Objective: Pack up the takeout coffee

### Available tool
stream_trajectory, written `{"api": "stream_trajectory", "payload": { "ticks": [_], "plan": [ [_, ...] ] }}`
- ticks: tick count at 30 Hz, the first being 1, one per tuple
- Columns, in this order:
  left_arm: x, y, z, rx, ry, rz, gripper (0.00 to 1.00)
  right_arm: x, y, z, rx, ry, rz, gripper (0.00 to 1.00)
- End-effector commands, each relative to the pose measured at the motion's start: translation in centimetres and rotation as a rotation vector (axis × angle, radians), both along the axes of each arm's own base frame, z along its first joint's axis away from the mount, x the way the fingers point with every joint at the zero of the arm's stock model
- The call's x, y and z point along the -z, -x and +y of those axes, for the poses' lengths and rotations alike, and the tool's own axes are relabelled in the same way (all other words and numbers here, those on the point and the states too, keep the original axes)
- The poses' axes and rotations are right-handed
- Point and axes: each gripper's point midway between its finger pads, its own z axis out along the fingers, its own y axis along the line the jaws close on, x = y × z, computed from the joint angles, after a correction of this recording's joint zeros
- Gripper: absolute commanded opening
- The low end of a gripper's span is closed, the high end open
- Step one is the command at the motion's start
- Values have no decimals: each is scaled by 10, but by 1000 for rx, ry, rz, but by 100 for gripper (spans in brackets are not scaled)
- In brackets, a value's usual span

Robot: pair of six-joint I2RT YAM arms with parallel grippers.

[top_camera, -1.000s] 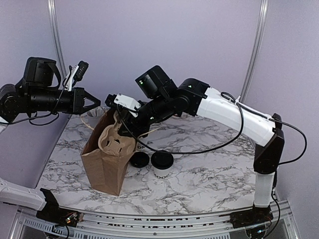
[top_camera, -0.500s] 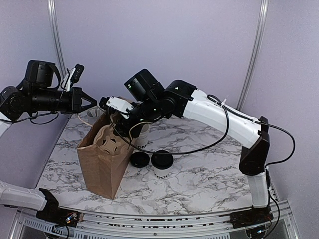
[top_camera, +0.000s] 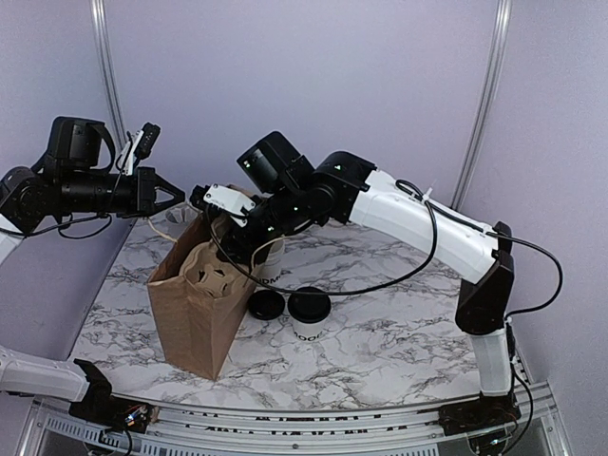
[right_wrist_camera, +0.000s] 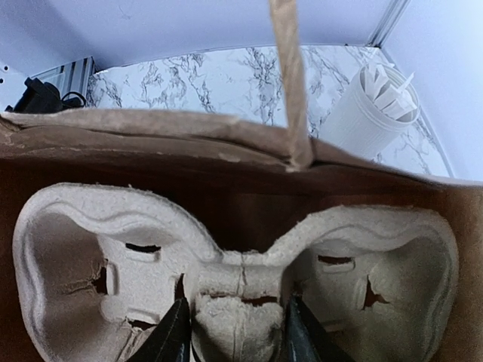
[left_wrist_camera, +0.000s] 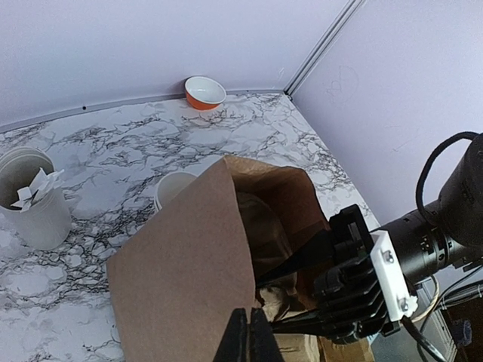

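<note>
The takeout coffee (top_camera: pixel 309 318), a white lettered cup with a black lid, stands on the marble right of the brown paper bag (top_camera: pixel 190 323). A second black lid (top_camera: pixel 266 304) sits beside it, and an open white cup (top_camera: pixel 270 262) stands behind. A pulp cup carrier (right_wrist_camera: pixel 75 249) sits inside the bag (right_wrist_camera: pixel 226 188). My right gripper (right_wrist_camera: pixel 235 332) reaches into the bag mouth, open, its fingers straddling the carrier's centre ridge. My left gripper (left_wrist_camera: pixel 249 335) is shut on the bag's handle, up at the left (top_camera: pixel 179 195).
A tall white canister of sticks (left_wrist_camera: pixel 34 207) stands on the marble beyond the bag. A small orange bowl with a white inside (left_wrist_camera: pixel 204 92) sits by the back wall. The right arm (top_camera: pixel 418 214) spans the table above the cups.
The right arm swung left and lowered the carrier deeper into the bag. The bag shifted slightly left. The right jaws have spread wider around the ridge.
</note>
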Motion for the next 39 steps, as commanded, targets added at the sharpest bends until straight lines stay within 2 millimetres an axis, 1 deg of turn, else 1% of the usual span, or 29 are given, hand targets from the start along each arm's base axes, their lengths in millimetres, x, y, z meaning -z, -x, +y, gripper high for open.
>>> {"api": "stream_trajectory", "payload": {
  "ticks": [1, 9, 12, 14, 16, 22, 25, 28, 30, 32, 34, 37, 39],
  "plan": [
    [-5, 2, 2, 3, 19, -19, 0, -13, 1, 5, 9, -34, -2, 41],
    [-6, 2, 3, -1, 22, -22, 0, -14, 1, 6, 8, -36, 0, 43],
    [-6, 2, 4, -4, 21, -23, 0, -17, 1, 5, 15, -42, -7, 44],
    [-6, 2, 5, -9, 22, -22, 0, -26, 1, 5, 19, -63, -12, 50],
    [-6, 1, 6, -15, 21, -22, 0, -40, 2, 4, 21, -97, -17, 57],
    [-7, 0, 10, -43, 19, -27, 0, -88, 11, 0, 12, -234, -31, 65],
    [-7, -3, 15, -76, 14, -34, 0, -112, 13, -5, 22, -300, -45, 71],
    [-8, -7, 23, -123, 5, -45, 0, -136, 11, -13, 54, -366, -70, 83],
    [-10, -10, 30, -168, -3, -57, 0, -153, 10, -21, 82, -410, -93, 88],
    [-9, -12, 38, -217, -11, -65, 0, -163, 7, -28, 115, -438, -114, 94],
    [-11, -13, 48, -267, -13, -76, 0, -168, 3, -36, 154, -455, -132, 95],
    [-12, -10, 58, -317, -3, -87, 0, -170, -7, -49, 230, -459, -152, 96],
    [-9, -8, 62, -331, -4, -86, 0, -167, -16, -57, 279, -458, -148, 96]
  ]
}}
